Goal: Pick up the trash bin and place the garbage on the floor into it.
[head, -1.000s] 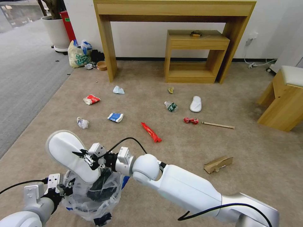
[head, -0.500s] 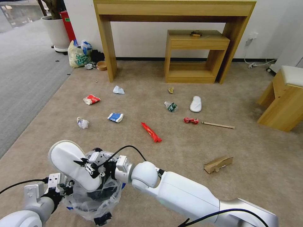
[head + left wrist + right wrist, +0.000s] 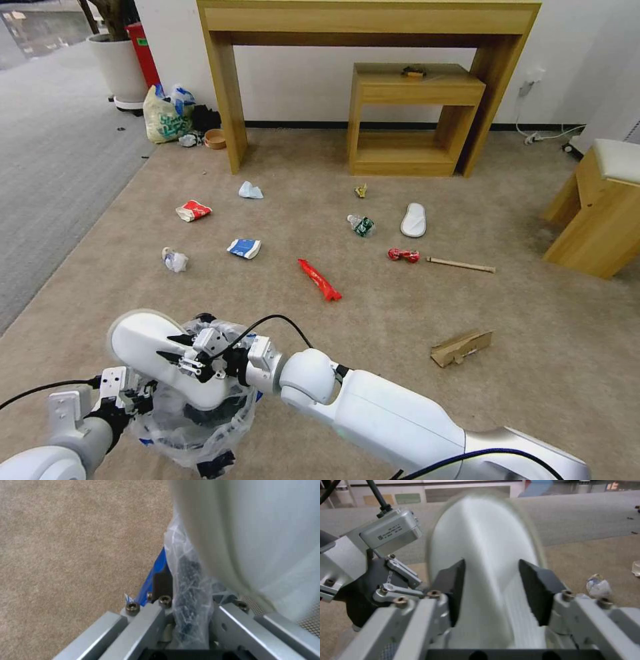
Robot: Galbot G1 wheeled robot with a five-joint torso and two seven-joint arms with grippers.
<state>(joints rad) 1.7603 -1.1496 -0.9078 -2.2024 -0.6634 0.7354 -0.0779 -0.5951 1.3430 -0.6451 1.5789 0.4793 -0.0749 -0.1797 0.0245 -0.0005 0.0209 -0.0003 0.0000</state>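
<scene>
- Gripping the rim of the trash bin [image 3: 193, 417], the left gripper [image 3: 133, 398] sits at the near left of the head view; in the left wrist view its jaws are pressed together on the bin's crinkly bag and edge [image 3: 188, 600].
- Just right of those jaws and above the bin's mouth, a white slipper [image 3: 170, 357] lies tilted across the opening, its toe end pointing left.
- The right gripper [image 3: 175, 348] reaches in from the right; the right wrist view shows its dark jaws standing apart over the slipper's face, spread clearly narrower than the slipper, though whether they press on it cannot be told.
- Beyond the jaws, on the carpet, lie a crumpled tissue [image 3: 175, 259], a red-and-white carton [image 3: 193, 211], a blue carton [image 3: 244, 248] and a pale blue tissue [image 3: 250, 191].
- Farther right of the jaws are a red wrapper [image 3: 319, 280], a crushed bottle [image 3: 361, 225], a red can [image 3: 403, 255], a second white slipper [image 3: 413, 220], a stick [image 3: 461, 265] and brown cardboard [image 3: 461, 347].
</scene>
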